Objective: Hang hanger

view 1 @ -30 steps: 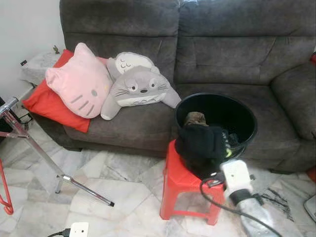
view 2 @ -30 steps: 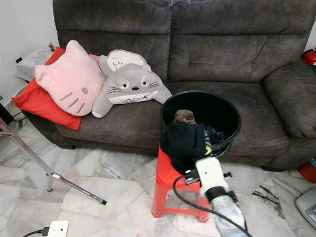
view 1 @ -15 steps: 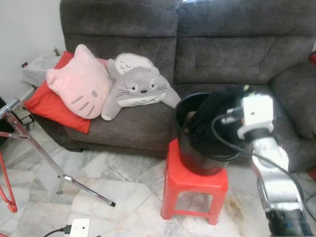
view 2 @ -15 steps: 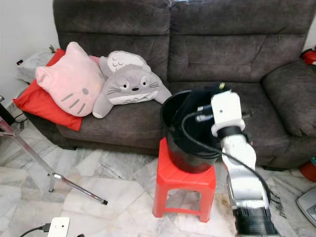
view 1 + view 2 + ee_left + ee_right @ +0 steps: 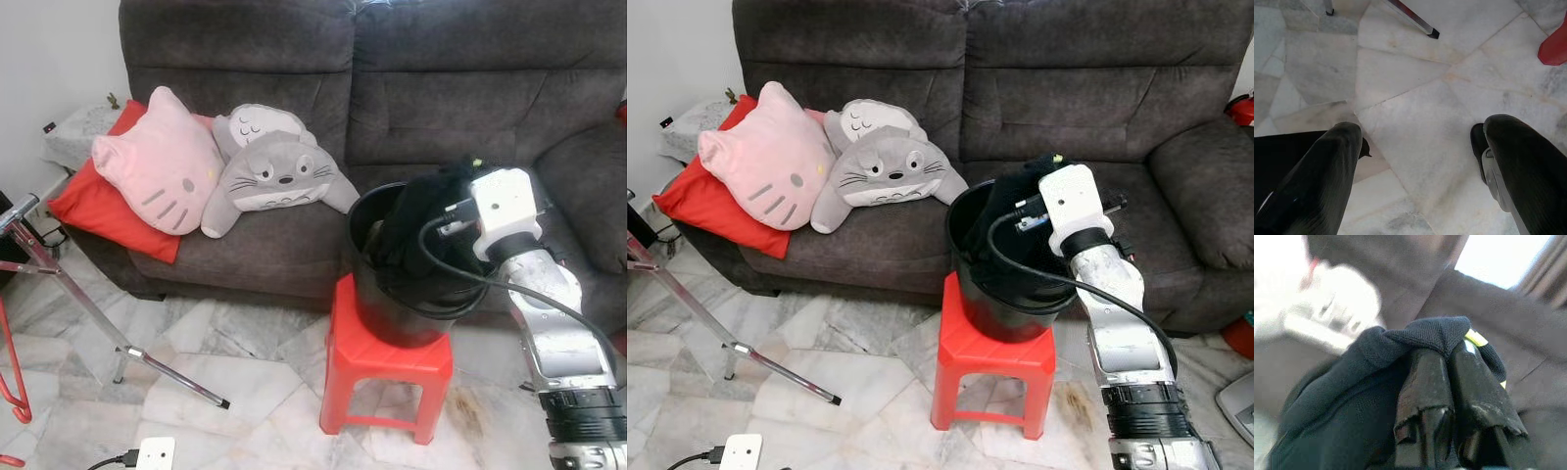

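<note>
My right gripper [image 5: 1447,357] is shut on a black garment [image 5: 419,220] with a yellow-green tag, pinching a fold of it between the fingertips. It holds the cloth up over a black bucket [image 5: 392,308], and the lower part trails inside the rim. The bucket stands on a red plastic stool [image 5: 384,364] in front of the sofa. A red hanger [image 5: 12,387] hangs at the far left edge, beside the silver legs of a metal rack [image 5: 88,313]. My left gripper [image 5: 1415,142] is open, low over the marble floor.
A dark grey sofa [image 5: 470,88] fills the back, with a pink cat cushion [image 5: 157,171], a grey plush [image 5: 279,176] and a red pillow [image 5: 93,211] on its left seat. The white box [image 5: 157,453] with a cable is the camera on my left wrist, above the floor.
My right arm has risen from low in front of the stool to above the bucket's right rim, lifting the black garment off the bucket's front edge. In the last half second it drew slightly back.
</note>
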